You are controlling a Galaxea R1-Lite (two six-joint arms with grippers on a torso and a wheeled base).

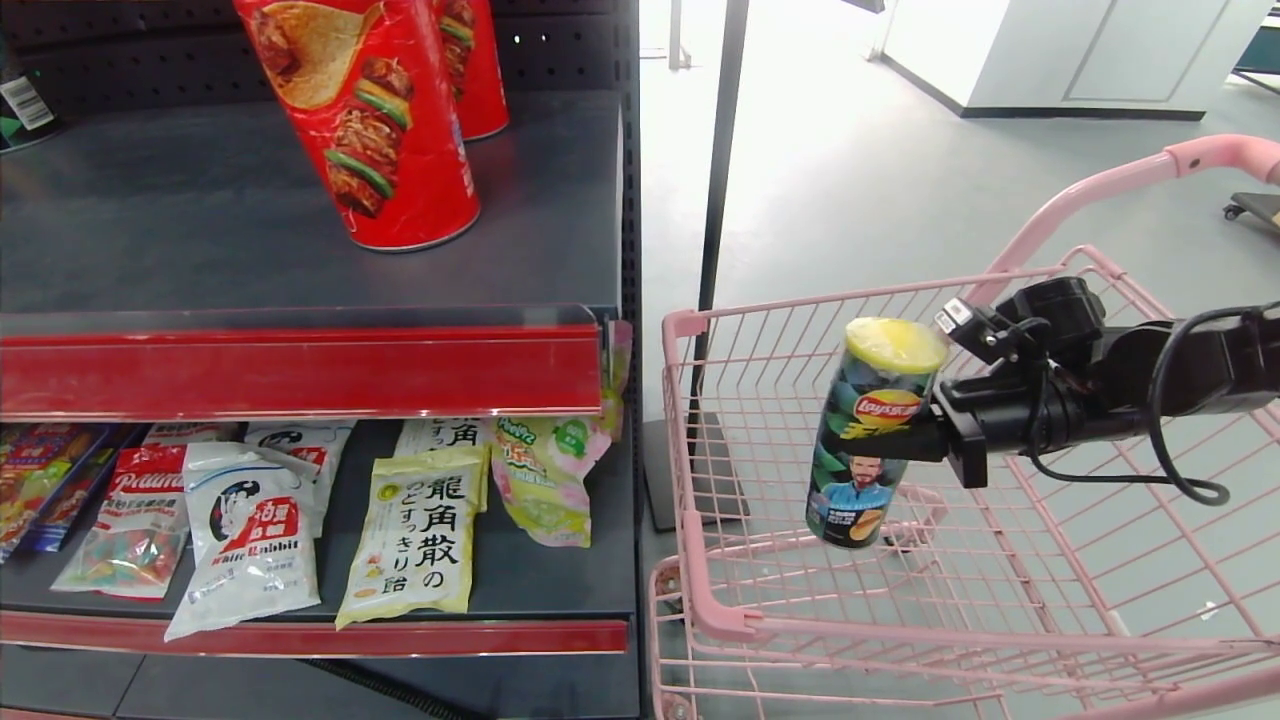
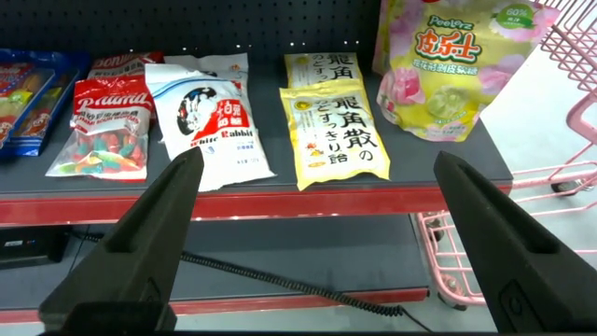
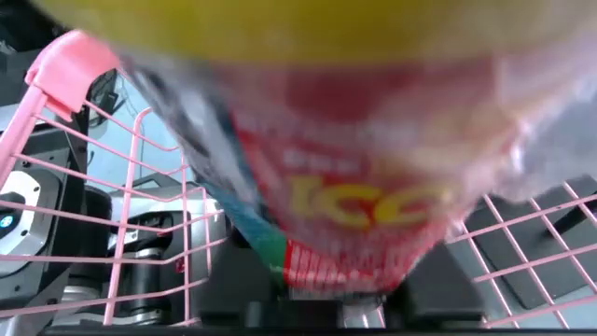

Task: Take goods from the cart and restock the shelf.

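Can of chips point(image 1: 875, 440), yellow-lidded: clamped at mid-body by right gripper point(image 1: 925, 435), near upright, over cart point(image 1: 680, 325) basket. Left gripper point(image 2: 317, 159): spread wide, empty, left of cart. Handling: raise clear of cart rim, keep level, carry left to shelf point(image 1: 180, 220).

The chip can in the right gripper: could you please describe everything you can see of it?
The chip can is a tall cylinder with a yellow lid and a glossy dark green printed wrap showing a person and chips. It hangs nearly upright, slightly tilted, over the pink cart, clamped at mid-height by the right gripper.
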